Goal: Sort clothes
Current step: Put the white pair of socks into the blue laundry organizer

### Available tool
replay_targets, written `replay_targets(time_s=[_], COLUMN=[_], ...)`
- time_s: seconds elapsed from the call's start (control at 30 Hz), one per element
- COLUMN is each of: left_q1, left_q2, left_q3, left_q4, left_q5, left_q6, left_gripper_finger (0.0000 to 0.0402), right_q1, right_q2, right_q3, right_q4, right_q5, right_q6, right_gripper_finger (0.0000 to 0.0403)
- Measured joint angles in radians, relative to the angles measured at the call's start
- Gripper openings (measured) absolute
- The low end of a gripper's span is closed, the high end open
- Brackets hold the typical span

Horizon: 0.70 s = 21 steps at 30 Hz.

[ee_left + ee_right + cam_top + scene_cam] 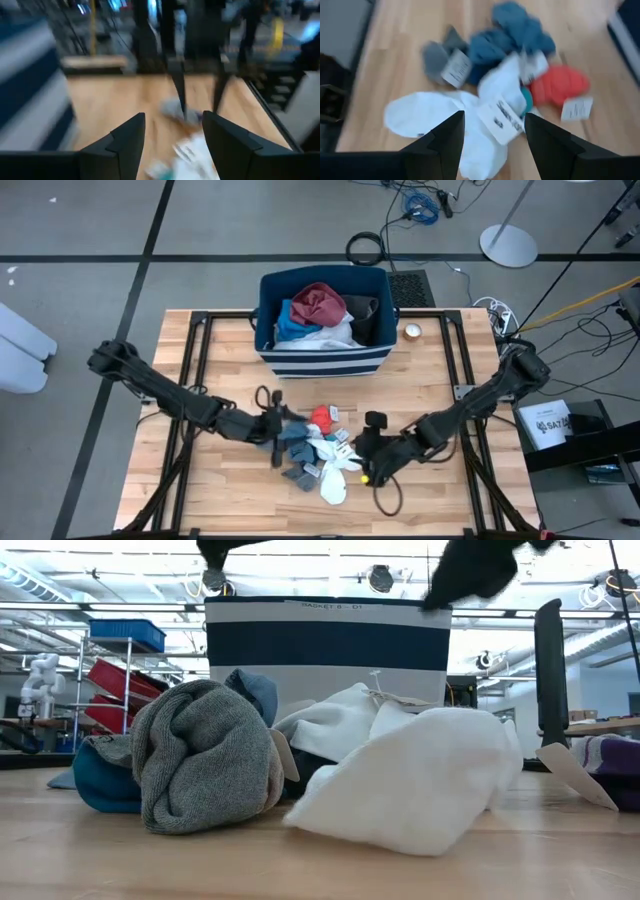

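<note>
A pile of small socks lies on the wooden table's near middle: grey [297, 473], blue [296, 435], white [333, 480] and red-orange [322, 418], several with paper tags. In the right wrist view I see the white [427, 115], blue [515, 30] and red-orange [557, 85] ones. My left gripper [280, 435] is open and empty at the pile's left edge [172, 130]. My right gripper [362, 452] is open and empty at the pile's right edge [495, 125]. Maroon [318, 305], blue [290, 325], white [330, 338] and dark [362, 315] garments lie in the bin.
The navy bin with white stripes [325, 362] stands at the table's far middle, behind the pile. A small round roll [411, 332] lies to its right. A black cable loop [386, 498] lies near my right gripper. Bare wood shows left and right of the pile.
</note>
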Motion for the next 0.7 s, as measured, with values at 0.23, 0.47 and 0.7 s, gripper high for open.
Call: replay_targets(time_s=[0.23,0.47,0.7], left_q1=[0.036,0.037,0.037], left_q2=[-0.034,-0.034,-0.034], left_q3=[0.001,0.001,0.001], left_q4=[0.014,0.008,0.007], left_q5=[0.137,0.152,0.153], left_q6=[0.078,0.100,0.100], left_gripper_finger=[0.0208,0.0208,0.0208], right_q1=[-0.011,-0.013,-0.036], right_q2=[0.139,0.246,0.310], right_q3=[0.000,0.000,0.000], right_q4=[0.007,0.099,0.078], right_q5=[-0.059,-0.126,-0.120], right_q6=[0.248,0.324,0.365], right_gripper_finger=[0.0194,0.0194,0.0194])
